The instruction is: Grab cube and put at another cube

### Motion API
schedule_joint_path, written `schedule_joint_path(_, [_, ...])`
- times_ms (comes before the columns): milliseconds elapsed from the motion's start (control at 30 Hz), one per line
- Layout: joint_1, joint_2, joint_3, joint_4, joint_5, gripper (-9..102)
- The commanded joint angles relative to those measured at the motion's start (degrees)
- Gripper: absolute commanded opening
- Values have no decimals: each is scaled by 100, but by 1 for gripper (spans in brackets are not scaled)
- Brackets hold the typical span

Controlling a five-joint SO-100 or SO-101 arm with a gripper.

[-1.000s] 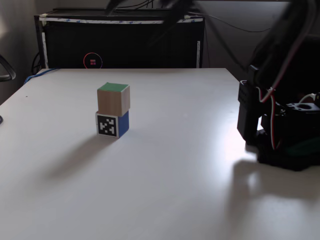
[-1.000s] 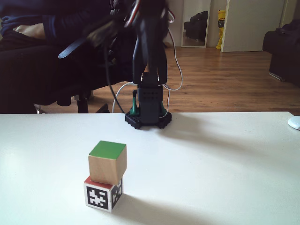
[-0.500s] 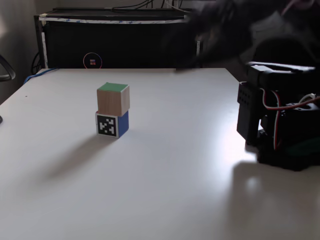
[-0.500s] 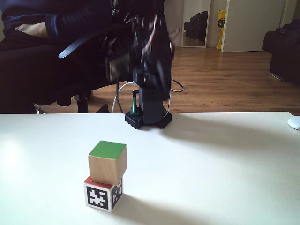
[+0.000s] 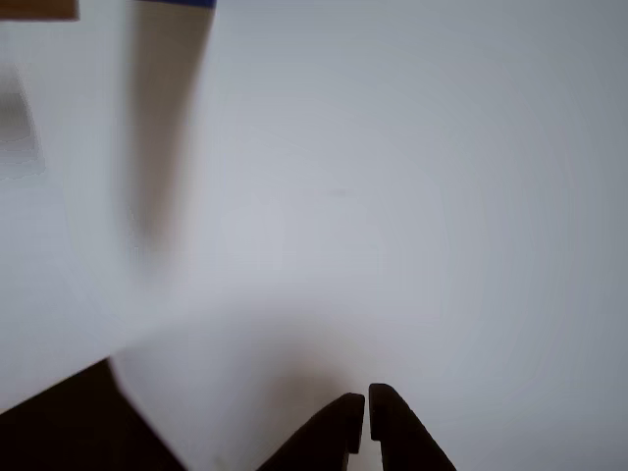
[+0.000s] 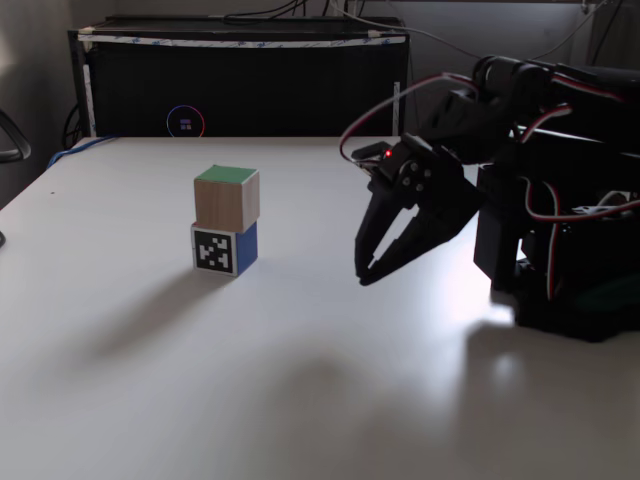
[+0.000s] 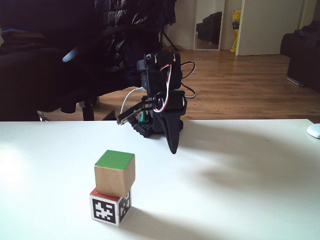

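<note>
The cube, green face up, sat stacked on another cube near the front of the white worktop in a fixed view, and it sat slightly askew, overhanging the marker-printed lower block toward the right of that view. Nothing touched the stack, so the placing looked done, and the main risk from here was a knock rather than a failed grasp. Beyond the stack, well apart from it, the jaws hung tip-down just above the worktop, closed to a thin slit and empty, as the other view showed with the two dark tips side by side over bare surface. In that view a sliver of the blue side of the lower block showed at the top edge. If the arm swung back toward the stack at this low height, the fingers could have clipped the lower block and toppled the skewed upper one. The tips also rode close enough to the worktop that a small drop would have scraped it. Farthest from the stack stood the arm's black base.
</note>
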Motion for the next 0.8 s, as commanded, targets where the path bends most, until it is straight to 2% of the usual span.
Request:
schedule_joint_path(0, [-53,26,-105,167,-114,0])
schedule_joint_path(767, [-176,26,-123,255,-352,0])
